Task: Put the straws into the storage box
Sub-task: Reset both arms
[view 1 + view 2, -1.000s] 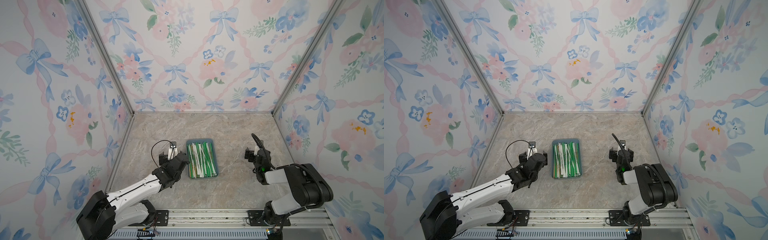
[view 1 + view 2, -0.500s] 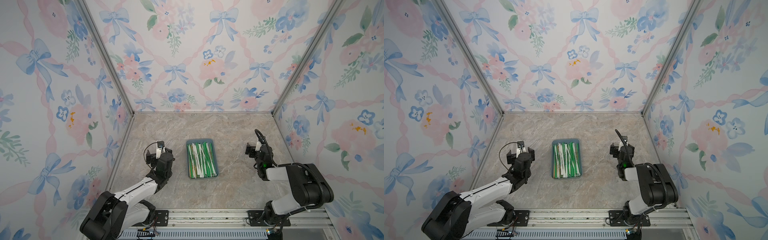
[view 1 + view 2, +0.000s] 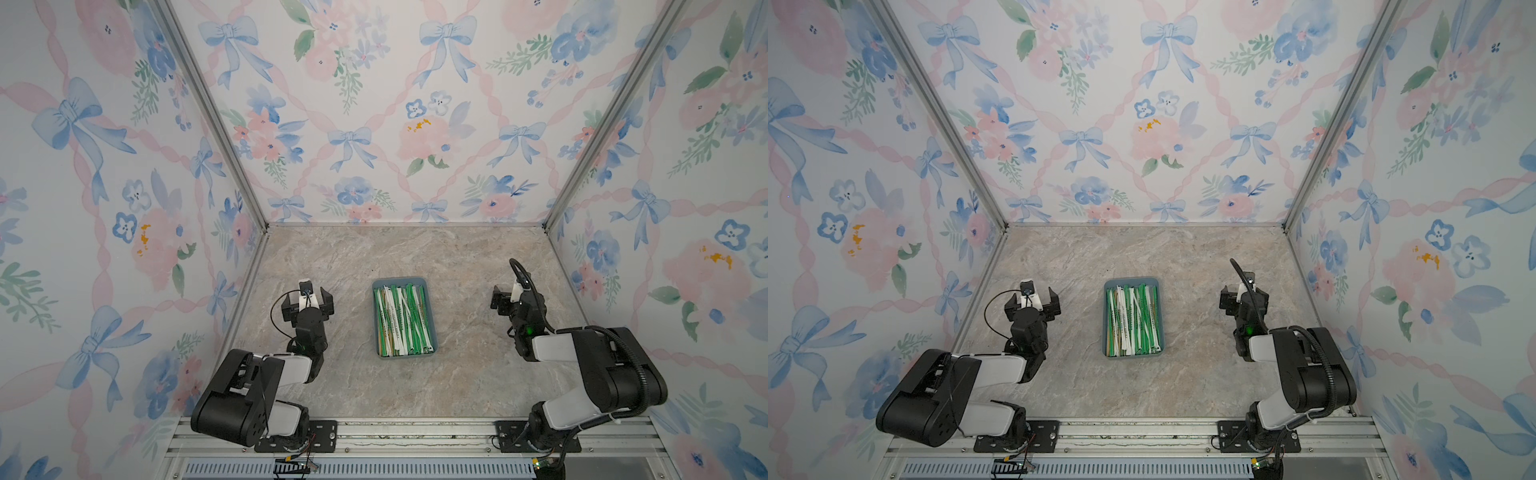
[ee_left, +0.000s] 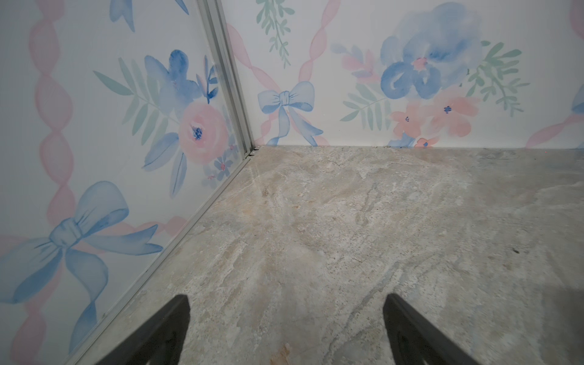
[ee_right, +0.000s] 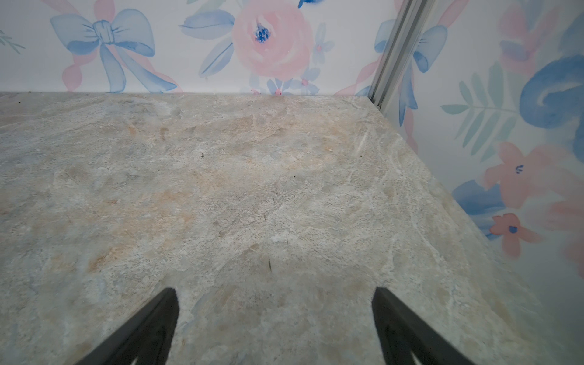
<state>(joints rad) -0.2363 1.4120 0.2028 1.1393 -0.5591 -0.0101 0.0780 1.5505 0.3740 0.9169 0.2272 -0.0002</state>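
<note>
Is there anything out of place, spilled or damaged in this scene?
Nothing stands out. The straws all lie inside the storage box, a few slightly crossed, and none shows on the table. The left tool and the right tool are open, empty and apart from the box.

The storage box (image 3: pixel 399 283) is slate blue, and the straws (image 3: pixel 401 322) in it are mostly green, with some white ones bearing small dark print and a few tan. The table (image 3: pixel 415 257) is marbled grey and beige. The walls (image 3: pixel 374 104) are white with blue bows, pink ribbons and pink flowers, and my fingers (image 4: pixel 167 331) are black.
</note>
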